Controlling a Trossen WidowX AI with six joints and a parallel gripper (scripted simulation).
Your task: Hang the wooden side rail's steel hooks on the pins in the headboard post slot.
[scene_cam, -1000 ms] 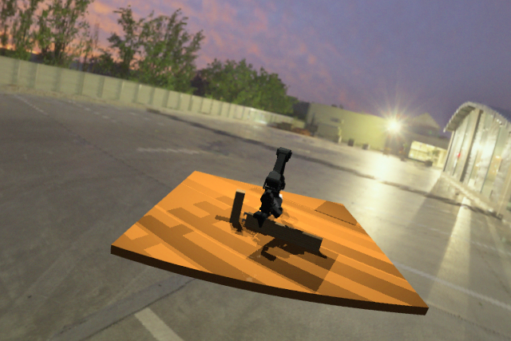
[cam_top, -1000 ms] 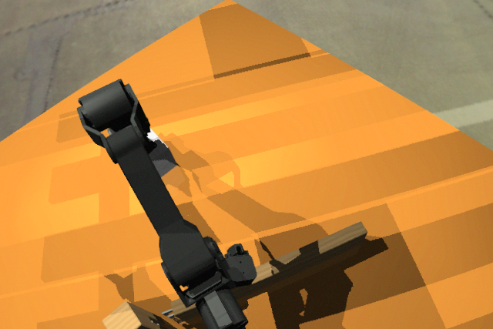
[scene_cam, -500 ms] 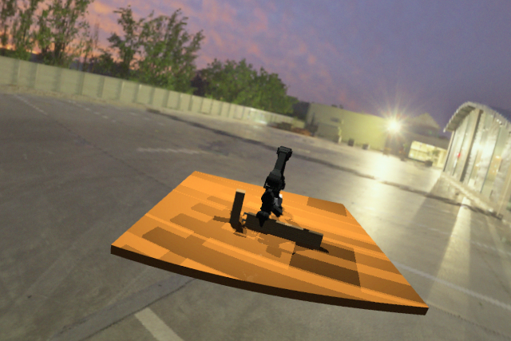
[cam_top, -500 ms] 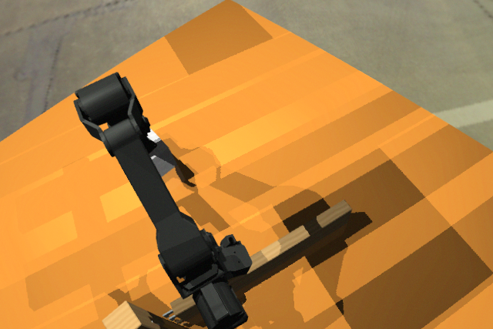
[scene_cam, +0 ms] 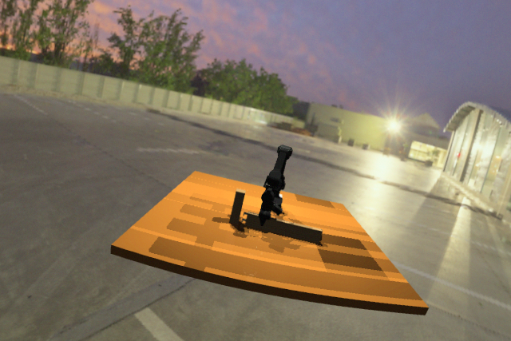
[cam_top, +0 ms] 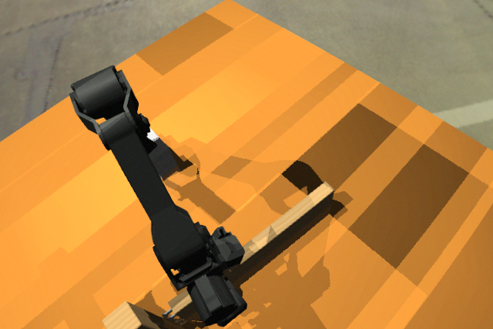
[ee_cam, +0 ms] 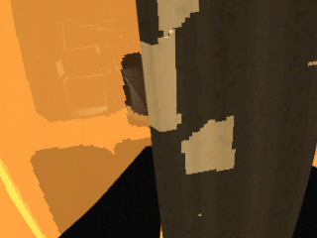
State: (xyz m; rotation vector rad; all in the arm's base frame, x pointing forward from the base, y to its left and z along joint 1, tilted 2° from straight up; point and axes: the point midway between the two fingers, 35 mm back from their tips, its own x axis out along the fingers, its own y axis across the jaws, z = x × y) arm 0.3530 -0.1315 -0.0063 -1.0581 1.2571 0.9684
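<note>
The wooden side rail [cam_top: 296, 213] [scene_cam: 295, 231] [ee_cam: 267, 99] stands on its narrow edge, long and straight. My gripper [scene_cam: 264, 219] [ee_cam: 194, 152] is shut on it near the hook end; the arm hides the fingers in the top view. The steel hooks [cam_top: 169, 313] [scene_cam: 244, 216] stick out of the rail's near end, toward the headboard post [cam_top: 123, 316] [scene_cam: 236, 208]. The post stands upright, with a small gap between it and the rail in the exterior view. The rail's far end is at the table surface. The slot's pins are hidden, and any small lift of the hook end is unclear.
The orange table [cam_top: 239, 58] [scene_cam: 268, 277] carries the post, the rail and the arm's base. Dark patches and shadows cross its top. The arm [cam_top: 139, 182] [scene_cam: 280, 164] reaches over from the back, and its wrist is close beside the post.
</note>
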